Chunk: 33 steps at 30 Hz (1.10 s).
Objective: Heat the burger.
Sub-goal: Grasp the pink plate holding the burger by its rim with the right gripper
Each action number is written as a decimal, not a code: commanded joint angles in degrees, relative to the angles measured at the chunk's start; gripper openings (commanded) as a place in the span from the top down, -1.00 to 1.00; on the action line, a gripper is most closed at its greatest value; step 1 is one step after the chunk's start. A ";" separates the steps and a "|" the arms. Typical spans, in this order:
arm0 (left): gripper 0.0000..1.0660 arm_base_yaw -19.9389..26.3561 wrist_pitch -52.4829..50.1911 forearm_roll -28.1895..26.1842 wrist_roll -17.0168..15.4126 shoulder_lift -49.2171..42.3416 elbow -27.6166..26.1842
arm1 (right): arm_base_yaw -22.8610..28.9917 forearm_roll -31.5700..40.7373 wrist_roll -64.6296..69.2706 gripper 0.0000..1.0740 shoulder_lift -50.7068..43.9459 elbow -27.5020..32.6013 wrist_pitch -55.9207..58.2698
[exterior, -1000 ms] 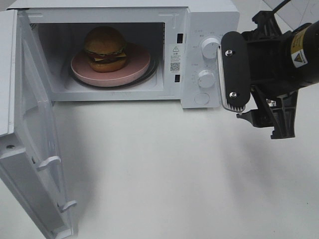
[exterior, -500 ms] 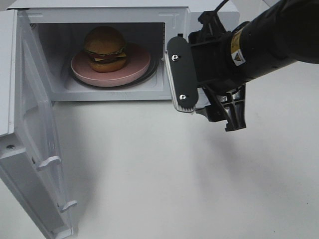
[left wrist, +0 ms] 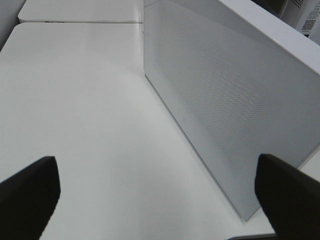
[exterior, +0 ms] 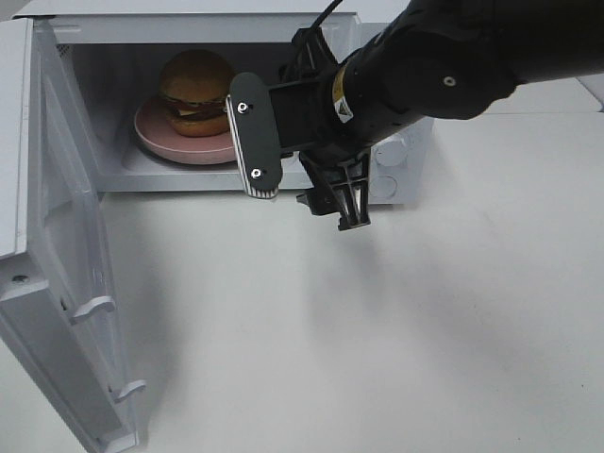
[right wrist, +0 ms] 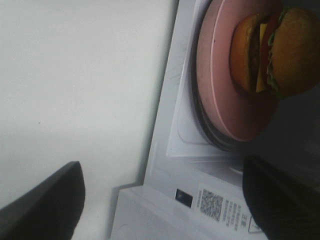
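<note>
The burger [exterior: 196, 92] sits upright on its pink plate [exterior: 175, 143], deep in the open microwave [exterior: 189, 21]. Loading looks finished to me. What remains, I judge, is shutting the door [exterior: 57, 283] and starting the heat.

My right pincer [exterior: 304, 203] hangs in front of the cavity mouth with its fingers spread wide and nothing between them. From there the burger lies beyond it, farther into the cavity and towards the hinge side. Its stack stands vertical, narrower than the plate.

The door stands swung out to the left of the high view, well apart from the right pincer. My left pincer [left wrist: 160, 195] is also spread wide and empty, and it looks along the door's perforated outer face, so I take the left arm to be the nearer one for a push.

The high view shows nothing of the left pincer, and the right arm covers most of the control panel there. Only the right wrist view shows the burger's cheese and lettuce edge-on, and the printed label on the front frame. Only the left wrist view shows the bare bench [left wrist: 75, 100] outside the door.
</note>
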 commanded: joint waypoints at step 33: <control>-0.83 0.11 -0.69 -0.23 -0.11 -0.34 0.06 | -0.92 -3.67 0.69 -0.47 23.15 -22.86 -6.42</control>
